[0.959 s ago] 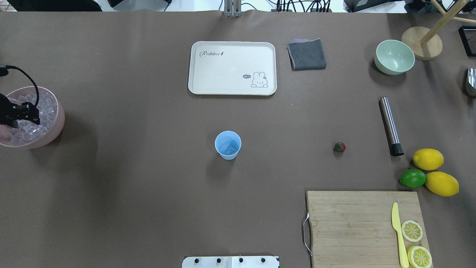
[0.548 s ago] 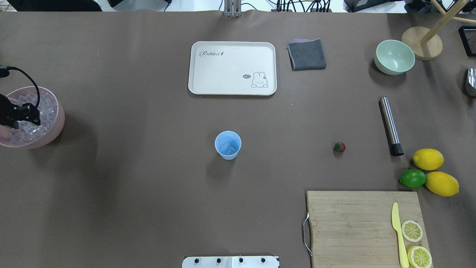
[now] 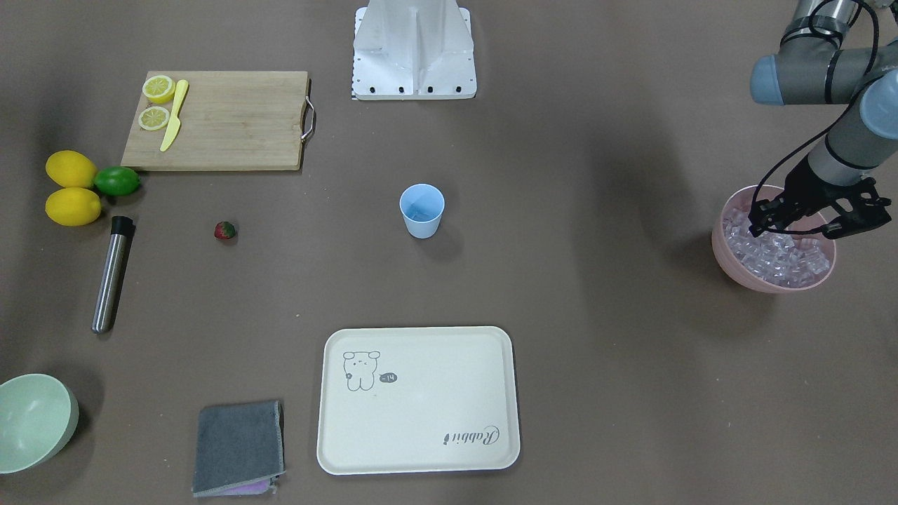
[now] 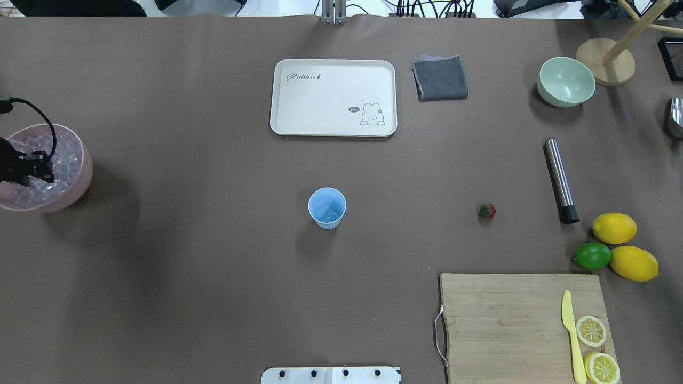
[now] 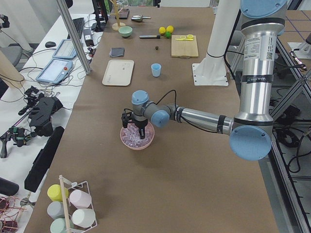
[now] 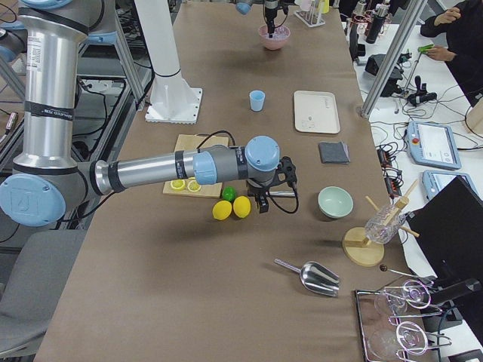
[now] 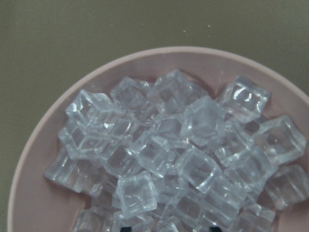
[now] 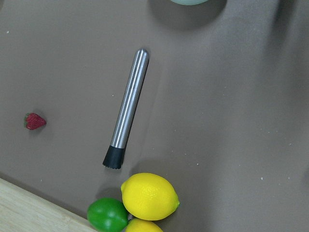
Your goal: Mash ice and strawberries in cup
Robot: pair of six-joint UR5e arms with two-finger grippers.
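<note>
- While the left hand [image 3: 796, 224] is hovering over the pink bowl [image 3: 722, 247], its fingers are standing apart with nothing between them, and it is pointing straight down.
- The ice [image 7: 164, 154] is lying directly beneath that hand, heaped in the bowl at the end of the worktop [image 4: 213, 266] on the robot's left. The left arm is the nearer one by far.
- The cup [image 4: 327, 208] is standing upright near the middle of the worktop, well apart from the bowl and toward the robot's right. Its contents are not resolving clearly.
- The strawberry [image 4: 487, 211] is lying on bare worktop further to the right, between the cup and the steel muddler [image 4: 559, 180].
- The muddler's long axis is running roughly away from the robot, with the black tip at the nearer end.
- The right hand [image 6: 262, 205] is hanging above the lemons and the muddler, so it is the nearer one for the berry. Its fingers are wide apart.
- The cubes are showing as clear, glassy and sharp-edged in a loose pile, so they are probably prone to slipping under a pinch.
- The cup is reading as thin, tapered, light blue plastic, so it is likely tipping easily if knocked.
</note>
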